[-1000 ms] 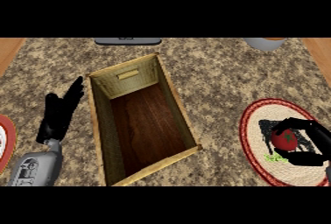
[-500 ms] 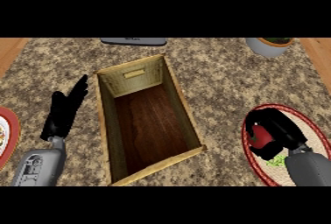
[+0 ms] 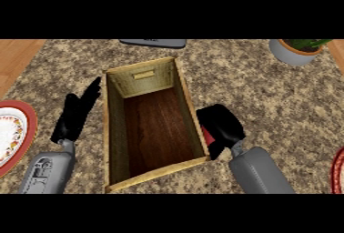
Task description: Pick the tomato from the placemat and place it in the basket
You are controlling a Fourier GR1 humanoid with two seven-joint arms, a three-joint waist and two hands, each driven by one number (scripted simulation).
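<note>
now the carrying step is in hand: the right hand (image 3: 220,125) hangs just beside the basket's right wall, near its front corner, with its fingers curled round the tomato (image 3: 209,137). only a small red patch of the tomato shows under the black fingers, close against the outside of the wall and not yet over the opening. the placemat (image 3: 338,168) is well apart, a thin red-rimmed curve at the right edge of the view.

the next move, as i judge it, calls for lifting the tomato over the rim, moving it left above the basket's floor, then uncurling the fingers. the wall is close, so the hand needs height before it moves across.

the basket (image 3: 107,136) is a long open box with pale, straw-coloured walls, a dark brown wood-grain floor and a small slot in its far end. the table (image 3: 269,95) has a speckled, stone-like top in brown and grey. the tomato looks smooth and round, so it may roll once it is let go.

the left hand (image 3: 75,116) rests left of the basket, fingers straight and holding nothing. a red-rimmed patterned plate (image 3: 13,136) lies at the left edge, a grey pot (image 3: 290,53) with a green plant stands far right, and a flat dark thing (image 3: 153,43) sits at the far edge.
</note>
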